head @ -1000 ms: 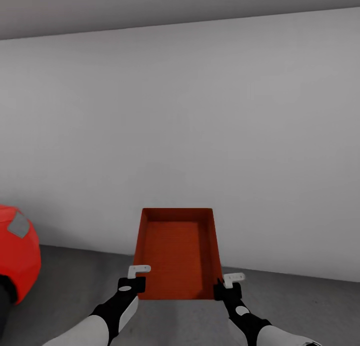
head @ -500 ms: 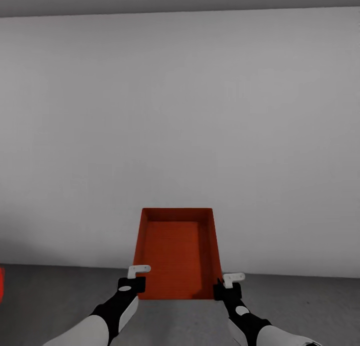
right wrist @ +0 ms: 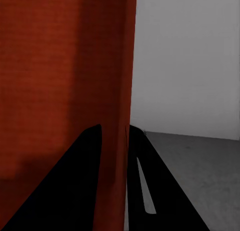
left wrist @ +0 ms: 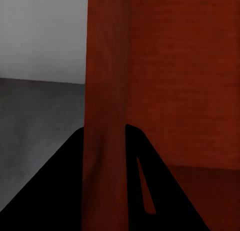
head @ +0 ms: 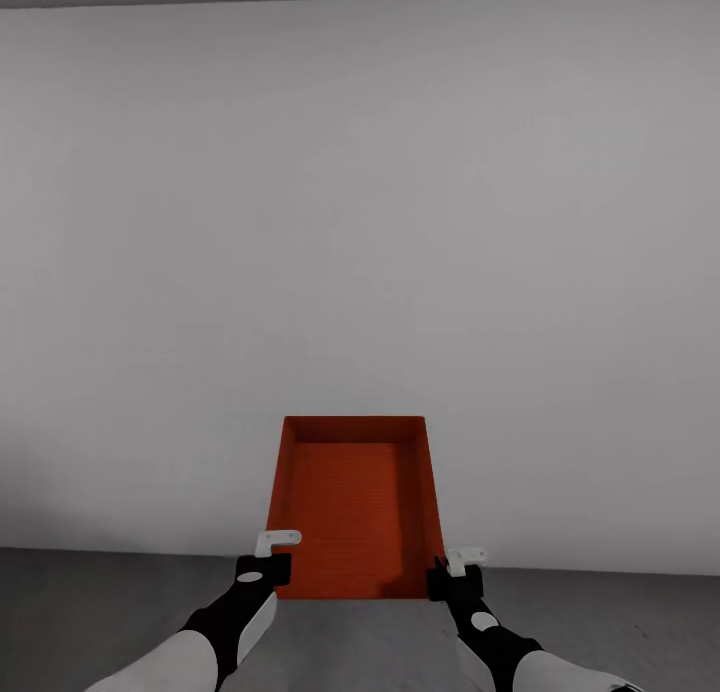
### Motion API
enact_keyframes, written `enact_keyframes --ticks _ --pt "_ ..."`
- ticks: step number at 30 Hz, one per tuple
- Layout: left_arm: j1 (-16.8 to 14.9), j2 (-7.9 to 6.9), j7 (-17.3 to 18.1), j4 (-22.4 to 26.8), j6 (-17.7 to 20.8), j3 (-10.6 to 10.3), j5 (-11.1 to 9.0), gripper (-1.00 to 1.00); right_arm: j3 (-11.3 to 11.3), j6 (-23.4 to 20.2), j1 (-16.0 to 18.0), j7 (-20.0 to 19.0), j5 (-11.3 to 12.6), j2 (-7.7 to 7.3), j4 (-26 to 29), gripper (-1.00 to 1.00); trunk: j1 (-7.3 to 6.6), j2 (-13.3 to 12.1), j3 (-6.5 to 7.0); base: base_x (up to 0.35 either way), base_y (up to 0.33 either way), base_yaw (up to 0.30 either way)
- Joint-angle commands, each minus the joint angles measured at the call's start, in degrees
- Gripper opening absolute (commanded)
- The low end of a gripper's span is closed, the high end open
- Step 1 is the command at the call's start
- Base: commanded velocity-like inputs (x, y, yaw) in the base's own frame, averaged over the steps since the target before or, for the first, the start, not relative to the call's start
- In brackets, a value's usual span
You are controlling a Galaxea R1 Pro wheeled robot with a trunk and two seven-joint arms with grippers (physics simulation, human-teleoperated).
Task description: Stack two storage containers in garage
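I hold one orange-red storage container (head: pixel 355 507) in the air in front of me, open side up, over the dark grey concrete floor (head: pixel 100 602) of the garage. My left gripper (head: pixel 268 562) is shut on the container's left wall (left wrist: pixel 105 91) near its near corner. My right gripper (head: pixel 455 570) is shut on the right wall (right wrist: pixel 117 91) in the same way. Black fingers (left wrist: pixel 145 191) press both faces of each thin wall. The second container is out of view.
A plain pale grey wall (head: pixel 360 222) stands close ahead and spans the whole head view. A strip of concrete floor runs along its foot on both sides of the bin.
The whole view has swung right: the red car at the left edge has slid out of the picture. The container and both grippers keep the same place relative to me.
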State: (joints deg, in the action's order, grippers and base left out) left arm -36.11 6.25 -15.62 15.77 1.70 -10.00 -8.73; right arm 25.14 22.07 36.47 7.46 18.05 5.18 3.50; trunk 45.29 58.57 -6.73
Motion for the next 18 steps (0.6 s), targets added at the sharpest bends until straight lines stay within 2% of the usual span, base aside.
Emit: enact_keyframes --ticks 1,18 --pt "-0.11 -0.89 -0.55 0.32 0.23 3.87 0.02 -1.0 -0.44 0.07 0.01 0.02 0.05 -0.08 -0.42 -1.0 0.04 0.05 -0.08 0.317 0.097 0.0" --pt "-0.11 -0.89 -0.55 0.38 0.18 3.87 0.02 -1.0 -0.44 0.07 0.01 0.02 0.05 -0.08 -0.42 -1.0 0.04 0.05 -0.08 0.308 0.095 0.0"
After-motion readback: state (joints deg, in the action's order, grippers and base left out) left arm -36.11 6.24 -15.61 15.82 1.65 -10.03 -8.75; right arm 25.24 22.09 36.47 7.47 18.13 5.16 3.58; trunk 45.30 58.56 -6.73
